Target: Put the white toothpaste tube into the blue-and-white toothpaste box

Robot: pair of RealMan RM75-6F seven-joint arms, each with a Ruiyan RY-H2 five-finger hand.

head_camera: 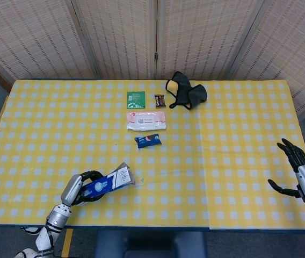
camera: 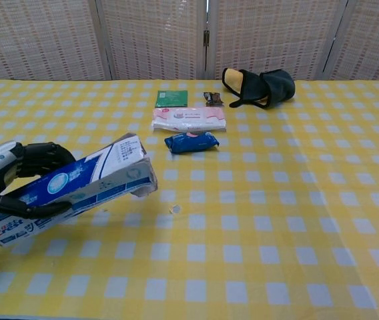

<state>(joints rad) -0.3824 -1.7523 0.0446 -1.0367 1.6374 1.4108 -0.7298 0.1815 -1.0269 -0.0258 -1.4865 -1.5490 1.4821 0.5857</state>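
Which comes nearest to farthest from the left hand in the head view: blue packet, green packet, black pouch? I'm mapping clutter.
From the left hand:
1. Blue packet, mid-table.
2. Green packet, toward the far edge.
3. Black pouch, far edge, further right.

tablecloth (head_camera: 233,161): yellow and white check
toothpaste box (camera: 76,188): blue and white, red lettering
small packet (head_camera: 147,140): dark blue
wipes pack (head_camera: 146,120): white and pink
flat sachet (head_camera: 136,97): green
cloth pouch (camera: 261,87): black, yellow lining
folding screen (head_camera: 158,37): beige woven
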